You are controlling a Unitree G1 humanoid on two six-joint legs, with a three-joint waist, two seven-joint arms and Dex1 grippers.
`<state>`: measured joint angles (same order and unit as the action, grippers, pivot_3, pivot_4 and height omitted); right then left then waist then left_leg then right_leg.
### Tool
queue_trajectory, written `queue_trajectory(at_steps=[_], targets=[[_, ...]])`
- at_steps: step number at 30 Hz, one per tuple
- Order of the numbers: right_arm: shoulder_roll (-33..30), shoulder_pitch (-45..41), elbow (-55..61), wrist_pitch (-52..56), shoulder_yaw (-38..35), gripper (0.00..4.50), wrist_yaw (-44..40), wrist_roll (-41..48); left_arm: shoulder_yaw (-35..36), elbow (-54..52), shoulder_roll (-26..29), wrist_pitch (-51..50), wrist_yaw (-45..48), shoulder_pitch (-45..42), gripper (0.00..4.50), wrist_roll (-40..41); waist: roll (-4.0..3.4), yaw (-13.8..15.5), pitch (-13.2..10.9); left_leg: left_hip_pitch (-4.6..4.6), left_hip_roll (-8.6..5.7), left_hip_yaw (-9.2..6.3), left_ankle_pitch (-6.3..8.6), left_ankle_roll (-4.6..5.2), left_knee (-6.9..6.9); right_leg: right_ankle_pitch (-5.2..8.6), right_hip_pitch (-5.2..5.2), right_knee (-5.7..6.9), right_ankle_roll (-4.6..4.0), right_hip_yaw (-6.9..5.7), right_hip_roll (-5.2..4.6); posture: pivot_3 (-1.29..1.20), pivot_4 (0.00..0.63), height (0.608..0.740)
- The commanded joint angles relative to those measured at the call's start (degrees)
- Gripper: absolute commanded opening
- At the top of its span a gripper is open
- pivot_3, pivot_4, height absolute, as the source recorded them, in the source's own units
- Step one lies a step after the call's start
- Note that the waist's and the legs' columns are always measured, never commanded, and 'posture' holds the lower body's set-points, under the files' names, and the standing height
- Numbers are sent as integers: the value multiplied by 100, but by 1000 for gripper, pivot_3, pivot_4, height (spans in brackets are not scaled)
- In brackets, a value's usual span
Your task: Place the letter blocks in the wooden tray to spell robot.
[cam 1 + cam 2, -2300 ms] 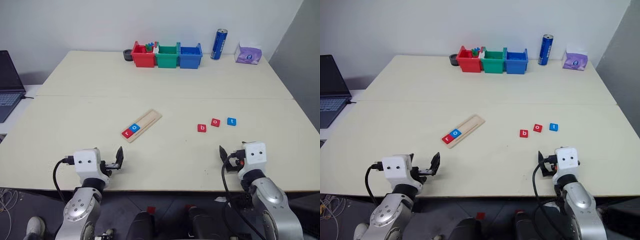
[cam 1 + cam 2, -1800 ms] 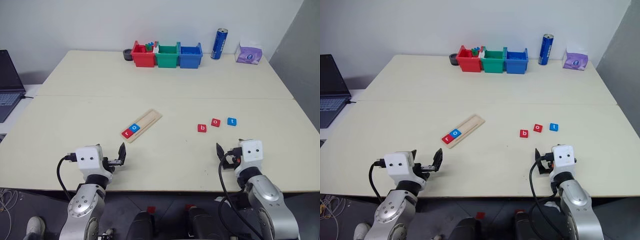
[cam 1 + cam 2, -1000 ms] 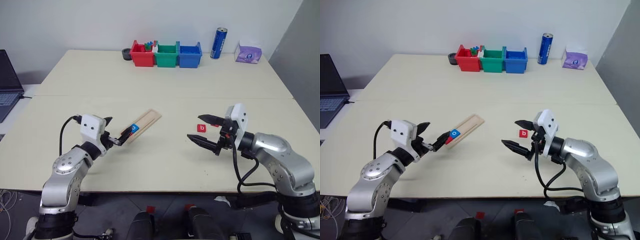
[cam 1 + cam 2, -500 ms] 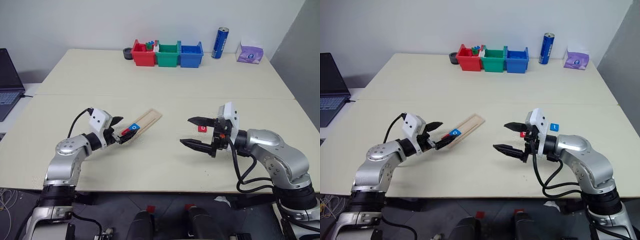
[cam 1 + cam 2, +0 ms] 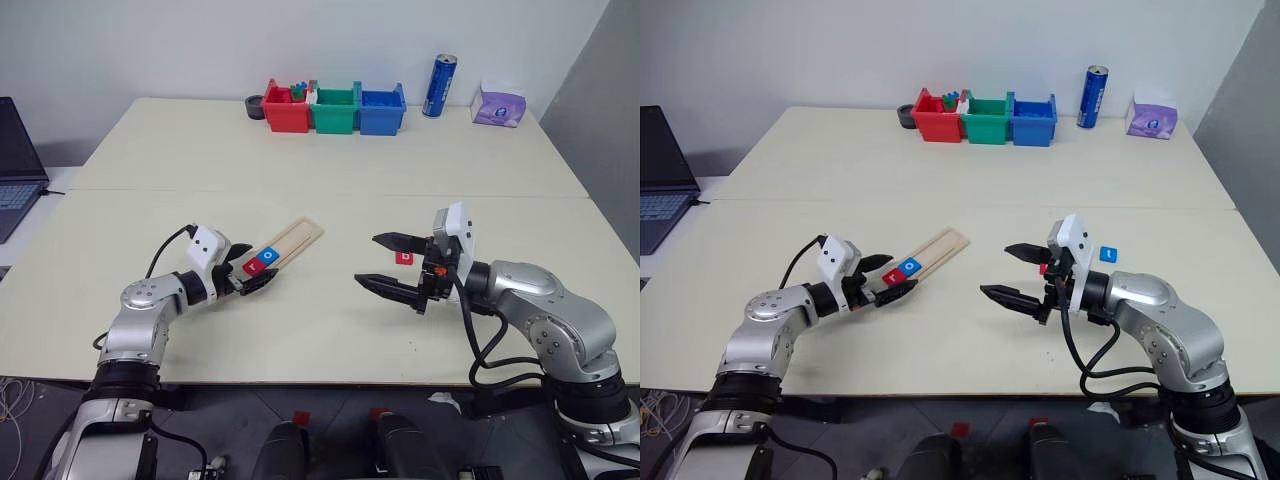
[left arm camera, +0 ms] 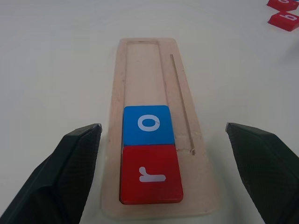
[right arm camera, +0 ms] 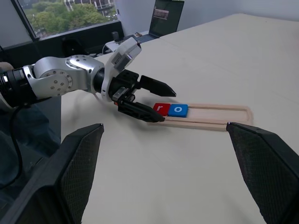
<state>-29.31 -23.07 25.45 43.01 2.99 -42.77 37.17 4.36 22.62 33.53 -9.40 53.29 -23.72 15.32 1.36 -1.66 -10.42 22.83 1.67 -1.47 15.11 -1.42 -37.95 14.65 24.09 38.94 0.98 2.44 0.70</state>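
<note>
The wooden tray (image 5: 297, 238) lies slantwise at the table's middle. A red r block (image 6: 151, 173) and a blue o block (image 6: 147, 124) sit side by side at its near end. My left gripper (image 5: 258, 266) is open and low, one finger on each side of that end and the r block. My right gripper (image 5: 366, 259) hangs wide open above the table, between the tray and the loose blocks. A red b block (image 5: 403, 257) peeks out between its fingers, and a blue t block (image 5: 1109, 254) lies behind its wrist. Three red blocks (image 6: 284, 18) show in the left wrist view.
Red (image 5: 286, 110), green (image 5: 334, 110) and blue (image 5: 382, 110) bins line the far edge, with a blue can (image 5: 440, 87) and a tissue pack (image 5: 497, 106) to their right. A laptop (image 5: 15, 165) sits off the table's left side.
Both arms have come up from the table's front edge. My left gripper has reached forward and sunk around the tray's near end. My right gripper has settled, open, beside the loose blocks.
</note>
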Motion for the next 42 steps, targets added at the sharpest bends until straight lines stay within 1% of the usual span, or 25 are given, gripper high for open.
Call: queue_trajectory(at_steps=[1, 12, 23, 26, 28, 33, 35, 37, 40, 42], targets=[[10, -65, 251, -65, -134, 4476, 68, 106, 27, 95, 0, 205, 27, -172, 4500, -45, 0, 0, 0, 0, 0, 0, 0, 0, 0, 0, 0, 0, 0, 0, 0, 0, 150, 740], [64, -67, 301, -80, -128, 4476, 189, 131, -179, 473, -20, 353, 277, -157, 4500, -224, 0, -1, 0, 0, 0, 0, 0, 0, 0, 0, 0, 1, 0, 0, 0, 0, 150, 740], [78, -94, 281, -91, -170, 4476, 271, 134, -184, 1054, -25, 635, 317, -402, 4500, -372, 0, 0, 0, -2, -1, -1, 0, 1, -3, 0, -1, 5, 0, -2, 0, 0, 150, 740], [83, -107, 263, -103, -176, 4500, 291, 136, -178, 1126, -24, 667, 361, -418, 3904, -363, 0, 0, 0, -2, 0, -1, 0, 1, -2, -1, -1, 5, 0, -2, 0, 0, 150, 740], [80, -109, 259, -108, -179, 4500, 297, 137, -173, 1151, -24, 676, 396, -429, 3402, -349, 0, 0, 1, -2, -1, -1, 0, 1, -2, 0, -1, 5, 0, -1, 0, 0, 150, 740], [70, -127, 245, -114, -197, 4500, 289, 142, -180, 1165, -21, 743, 487, -485, 3401, -342, 0, 0, 1, -2, 0, -1, 0, 1, -2, -1, -2, 5, 0, -1, 0, 0, 150, 740], [58, -156, 216, -114, -203, 4500, 268, 142, -256, 1048, -25, 776, 641, -490, 3401, -334, 0, 0, 0, -2, -1, -1, 0, 1, -2, 0, -1, 4, 0, -1, 0, 0, 150, 740], [26, -192, 178, -118, -197, 4500, 210, 138, -413, 809, -6, 822, 985, -424, 3401, -320, 0, 1, 0, -2, -1, -1, 0, 0, -2, -1, -1, 4, 0, -2, 0, 0, 150, 740], [-82, -240, 127, -128, -170, 4500, 24, 136, -811, 434, 174, 980, 1815, -284, 3401, -381, 0, 4, 0, 0, -2, -1, 0, 0, -2, -1, -2, 3, 0, -2, 0, 0, 150, 740], [-152, -277, 84, -142, -144, 4500, -114, 124, -1032, 447, 305, 1191, 2316, -368, 3401, -455, 0, 4, 0, 0, -2, 0, 0, 0, -2, -1, -1, 2, -1, -1, 0, 0, 150, 740]])
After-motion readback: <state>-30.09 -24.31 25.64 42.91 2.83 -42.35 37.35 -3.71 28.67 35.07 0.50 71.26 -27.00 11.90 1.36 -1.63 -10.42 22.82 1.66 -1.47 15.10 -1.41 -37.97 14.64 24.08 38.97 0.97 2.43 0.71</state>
